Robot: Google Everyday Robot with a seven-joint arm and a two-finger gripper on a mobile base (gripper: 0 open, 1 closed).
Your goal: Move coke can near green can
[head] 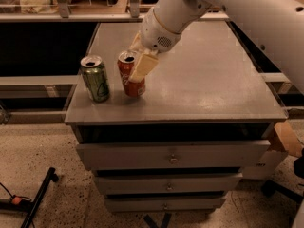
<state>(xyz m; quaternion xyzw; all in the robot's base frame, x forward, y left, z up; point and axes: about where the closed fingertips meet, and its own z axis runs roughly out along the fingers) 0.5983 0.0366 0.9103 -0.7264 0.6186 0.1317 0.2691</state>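
The coke can (128,80) is red with white lettering and a silver top. It stands upright on the grey cabinet top (204,80), towards the front left. My gripper (137,66) comes down from the white arm at the upper right and is opening at the coke can, one pale finger (144,66) across its right side. The green can (95,79) stands upright just left of the coke can, a small gap between them, near the cabinet's left edge.
The cabinet has several drawers (171,156) below its top. A shelf rail (71,18) runs behind at the back. A cardboard box (285,139) sits at the right. A black stand leg (38,196) lies on the floor at the lower left.
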